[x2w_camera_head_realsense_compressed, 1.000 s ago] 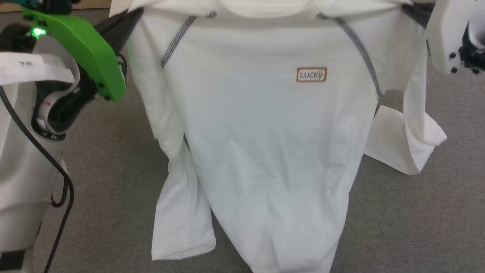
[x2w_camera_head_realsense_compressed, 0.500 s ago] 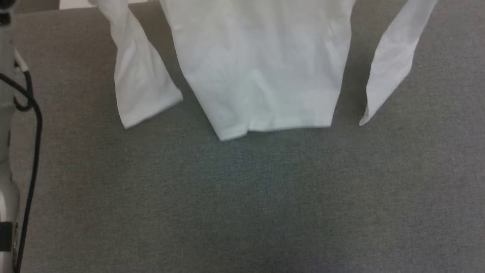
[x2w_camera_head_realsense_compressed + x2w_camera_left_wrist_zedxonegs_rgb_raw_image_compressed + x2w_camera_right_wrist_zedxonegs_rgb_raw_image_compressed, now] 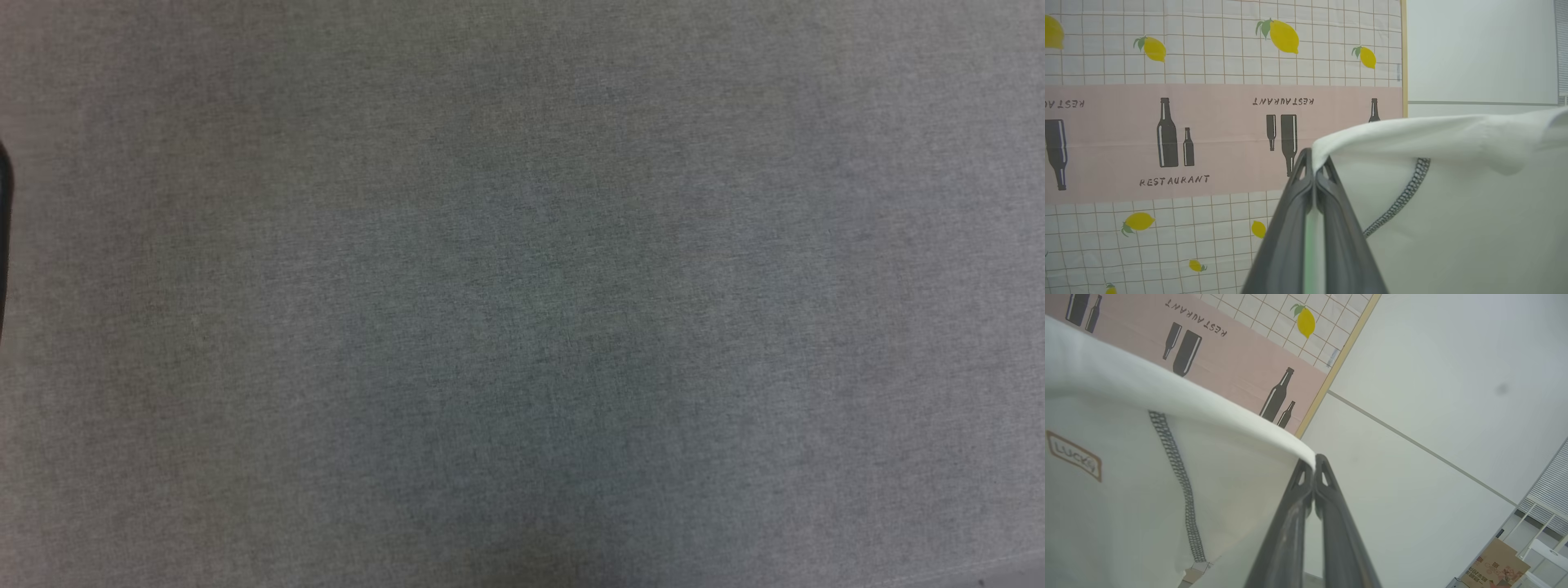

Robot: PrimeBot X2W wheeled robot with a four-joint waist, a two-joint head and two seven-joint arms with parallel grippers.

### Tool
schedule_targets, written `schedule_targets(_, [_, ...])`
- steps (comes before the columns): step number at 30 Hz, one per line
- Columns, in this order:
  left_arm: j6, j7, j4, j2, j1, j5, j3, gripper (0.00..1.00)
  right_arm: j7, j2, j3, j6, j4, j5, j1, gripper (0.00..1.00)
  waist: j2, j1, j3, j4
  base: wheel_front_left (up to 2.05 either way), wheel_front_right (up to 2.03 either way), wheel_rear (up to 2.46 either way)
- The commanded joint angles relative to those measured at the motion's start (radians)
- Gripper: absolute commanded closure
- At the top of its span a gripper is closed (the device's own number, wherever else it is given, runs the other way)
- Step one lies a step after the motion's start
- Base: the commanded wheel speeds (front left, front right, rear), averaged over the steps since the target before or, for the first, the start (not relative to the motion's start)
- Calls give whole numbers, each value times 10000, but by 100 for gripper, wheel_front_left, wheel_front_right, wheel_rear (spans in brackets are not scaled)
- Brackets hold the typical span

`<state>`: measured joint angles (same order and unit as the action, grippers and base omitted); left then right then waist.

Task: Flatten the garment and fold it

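The left gripper (image 3: 1315,163) is pinched tight on the top edge of the shirt (image 3: 1453,228), which hangs from the fingertips toward 3 and 4 o'clock in the left wrist view; a grey-stitched seam (image 3: 1404,192) curves just beside them. The right gripper (image 3: 1314,467) clamps another part of that edge, the shirt spreading toward 9 and 7 o'clock, its chest patch (image 3: 1073,455) at 9; a lemon-and-bottle printed cloth (image 3: 1208,134) and a white wall (image 3: 1478,49) stand behind; the head view looks onto a grey surface (image 3: 522,294).
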<state>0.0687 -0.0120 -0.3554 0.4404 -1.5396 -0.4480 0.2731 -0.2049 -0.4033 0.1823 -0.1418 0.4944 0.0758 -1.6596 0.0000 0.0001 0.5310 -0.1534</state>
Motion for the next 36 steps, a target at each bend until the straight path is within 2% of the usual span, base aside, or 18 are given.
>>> schedule_targets(1, [9,-34,-308,312,108,191,-55,100,128,-93,-158,111,275,-154,121,100,0,-1,8,9,0,0,0])
schedule_targets(7, [-459,36,-1234,682,1293,519,642,100,632,181,501,111,932,283,1495,100,0,-1,-97,72,0,0,0])
schedule_targets(13, [-1079,468,-2013,871,3184,428,1363,100,833,-36,1641,111,989,1473,3572,100,0,-1,-498,174,0,0,0])
schedule_targets(17, [-1375,1116,-1966,1018,4818,33,1702,100,609,-464,2471,111,295,2567,5167,100,0,-1,-1075,275,0,0,0])
schedule_targets(22, [-1585,2121,-1086,1031,7052,-967,1912,100,-168,-1134,2941,111,-1083,3816,7278,100,0,-1,-1900,410,0,0,0])
schedule_targets(25, [-1497,2751,-187,1070,8516,-1633,1939,100,-938,-1598,2897,111,-2232,4291,8855,100,0,-1,-2373,487,0,0,0])
schedule_targets(29, [-1005,3393,1101,1212,10363,-2340,1882,100,-1962,-1913,2398,111,-3614,4524,10893,100,0,-1,-2818,570,0,0,0])
schedule_targets(32, [-564,3719,2013,1283,11606,-2826,1793,100,-2589,-1886,1759,111,-4422,4397,12276,100,0,-1,-3007,633,0,0,0])
schedule_targets(34, [-85,3962,2808,1375,12779,-3249,1681,100,-3146,-1624,1103,111,-5126,4142,13577,100,0,-1,-3161,683,0,0,0])
schedule_targets(36, [203,4079,3228,1412,13418,-3475,1618,100,-3448,-1419,733,111,-5481,3943,14263,100,0,-1,-3250,731,0,0,0])
